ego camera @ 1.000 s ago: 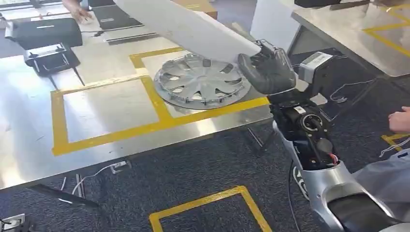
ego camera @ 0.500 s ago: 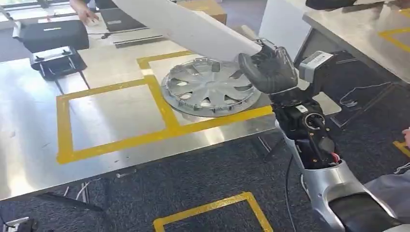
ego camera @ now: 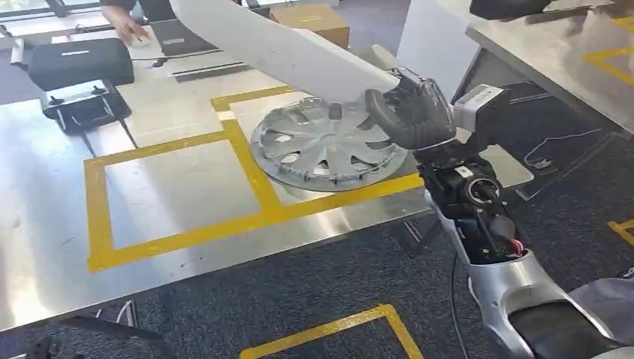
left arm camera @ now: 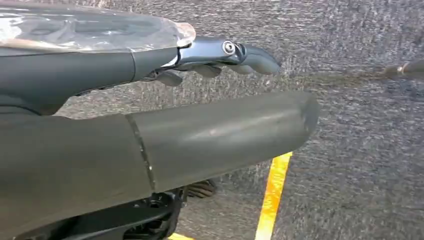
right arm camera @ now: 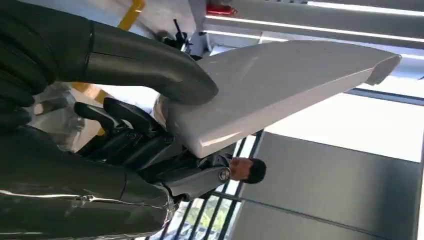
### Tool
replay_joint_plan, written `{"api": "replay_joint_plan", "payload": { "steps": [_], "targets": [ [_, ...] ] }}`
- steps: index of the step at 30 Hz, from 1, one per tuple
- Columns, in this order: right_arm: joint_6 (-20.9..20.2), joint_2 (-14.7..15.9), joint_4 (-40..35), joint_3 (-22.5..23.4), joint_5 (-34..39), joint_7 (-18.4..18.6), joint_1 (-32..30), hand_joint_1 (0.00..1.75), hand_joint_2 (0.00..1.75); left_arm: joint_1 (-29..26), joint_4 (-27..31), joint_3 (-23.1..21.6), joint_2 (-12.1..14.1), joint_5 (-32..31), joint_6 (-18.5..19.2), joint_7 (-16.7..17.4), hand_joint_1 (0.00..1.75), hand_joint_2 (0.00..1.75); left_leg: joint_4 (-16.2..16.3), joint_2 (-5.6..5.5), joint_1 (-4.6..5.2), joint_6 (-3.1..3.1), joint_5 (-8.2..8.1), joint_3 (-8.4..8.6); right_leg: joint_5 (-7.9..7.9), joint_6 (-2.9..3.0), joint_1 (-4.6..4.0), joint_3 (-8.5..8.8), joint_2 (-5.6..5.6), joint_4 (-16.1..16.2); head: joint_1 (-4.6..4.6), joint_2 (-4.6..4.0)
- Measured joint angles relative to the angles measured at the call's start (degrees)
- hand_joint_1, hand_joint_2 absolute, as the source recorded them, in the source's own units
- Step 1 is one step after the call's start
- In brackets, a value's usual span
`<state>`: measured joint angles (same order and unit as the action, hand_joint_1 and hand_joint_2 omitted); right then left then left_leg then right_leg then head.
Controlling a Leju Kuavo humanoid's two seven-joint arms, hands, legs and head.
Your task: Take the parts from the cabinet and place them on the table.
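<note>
Hubcap (ego camera: 329, 143) flat on counter (ego camera: 45, 224), near front edge toward right corner, inside right taped square (ego camera: 247, 161). Left taped square just beside it. Case (ego camera: 78, 61) at counter's far left edge, stand (ego camera: 84, 105) just before it. Long panel (ego camera: 284, 48), held by right hand (ego camera: 411, 112), slants above hubcap. Box (ego camera: 310, 19) beyond far edge.

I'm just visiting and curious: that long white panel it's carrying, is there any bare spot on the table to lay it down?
Yes. The left yellow-taped square is bare steel, beside the wheel cover, which fills the right square. The table's near-left edge is also bare. The far side is crowded with a black case and black bracket. The right hand holds the white panel.
</note>
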<state>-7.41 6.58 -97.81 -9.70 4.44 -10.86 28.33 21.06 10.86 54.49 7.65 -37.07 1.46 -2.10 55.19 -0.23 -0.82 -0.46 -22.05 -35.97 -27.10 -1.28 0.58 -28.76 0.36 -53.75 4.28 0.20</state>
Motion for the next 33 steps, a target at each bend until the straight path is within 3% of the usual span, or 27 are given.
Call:
{"api": "replay_joint_plan", "payload": {
  "steps": [2,3,4,8,10,12,13,16,21,33],
  "targets": [
    [-0.5,0.0,0.0,0.0,-0.3,0.0,0.0,1.75,1.75,0.2,0.0,0.0,0.0,-0.4,-0.4,-0.1,0.00,0.00,-0.2,0.00,-0.21,0.87,-0.22,0.71,-1.19,-0.73,0.23,-0.33,-0.13,-1.3,0.04,0.00],
    [-0.8,0.0,0.0,0.0,-0.6,0.0,0.2,1.75,1.75,0.3,0.0,0.0,0.0,-0.6,-0.5,-0.2,0.00,0.00,0.0,-0.27,0.01,0.66,-0.36,0.94,0.98,0.07,0.05,-0.54,-0.09,-1.3,0.35,0.00],
    [-1.0,0.0,0.1,0.0,-0.7,0.0,0.2,1.75,1.75,0.3,0.0,0.0,-0.2,-0.7,-0.5,-0.2,0.00,0.00,-0.1,-0.31,0.08,0.60,-0.42,1.08,0.47,0.46,0.01,-0.19,-0.18,-1.4,0.46,-0.02],
    [-2.3,0.0,0.6,-0.4,-1.9,-0.2,0.8,1.75,1.75,0.3,0.0,0.0,-0.3,-1.0,-0.8,-0.2,0.00,0.00,-0.1,-0.39,0.20,0.84,-0.73,1.06,0.31,0.59,0.06,0.15,-0.32,-0.7,0.81,0.00],
    [-2.8,0.0,1.3,-0.6,-2.6,-0.6,1.3,1.75,1.75,0.3,0.0,0.0,-0.5,-1.2,-0.9,-0.3,0.00,0.00,0.0,-0.37,0.40,1.00,-0.85,1.01,-0.57,0.61,0.16,0.85,-0.46,0.4,0.85,0.00],
    [-3.4,0.0,2.6,-1.0,-3.4,-0.6,2.3,1.75,1.75,0.2,0.0,0.0,-0.5,-1.3,-2.1,-0.2,0.00,0.00,0.0,-0.31,0.57,1.03,-0.84,0.95,-0.79,-0.55,0.38,1.08,-0.51,0.9,0.89,0.00],
    [-3.5,0.0,3.3,-1.4,-3.8,-0.6,2.9,1.75,1.75,0.0,0.0,0.0,-0.5,-1.3,-2.5,-0.2,0.00,0.00,0.0,-0.26,0.59,1.03,-0.84,0.97,-0.78,-0.62,0.41,1.07,-0.51,0.9,0.87,0.00],
    [-3.9,0.0,5.8,-2.4,-5.2,-0.7,4.5,1.75,1.75,-0.9,0.0,0.0,-0.6,-1.7,-3.1,-0.5,0.00,0.00,0.0,-0.23,0.54,1.09,-0.77,1.03,-0.72,-0.72,0.39,1.06,-0.55,0.9,0.87,0.00],
    [-5.1,-0.5,9.5,-5.6,-8.5,-0.5,7.0,1.75,1.75,-1.2,0.0,-0.3,-1.0,-3.9,-7.3,-1.2,0.00,0.00,-0.1,-0.27,0.41,0.96,-0.67,1.05,-0.71,-0.72,0.24,1.06,-0.63,0.8,0.83,0.00],
    [-5.1,-1.1,13.6,-9.7,-9.0,-0.3,8.8,1.75,1.75,-1.2,0.0,-0.5,-1.7,-4.1,-7.7,-1.2,0.00,0.00,-0.1,-0.27,0.28,0.90,-0.65,1.06,-0.74,-0.67,0.12,1.04,-0.62,0.8,0.85,0.00]
  ]
}}
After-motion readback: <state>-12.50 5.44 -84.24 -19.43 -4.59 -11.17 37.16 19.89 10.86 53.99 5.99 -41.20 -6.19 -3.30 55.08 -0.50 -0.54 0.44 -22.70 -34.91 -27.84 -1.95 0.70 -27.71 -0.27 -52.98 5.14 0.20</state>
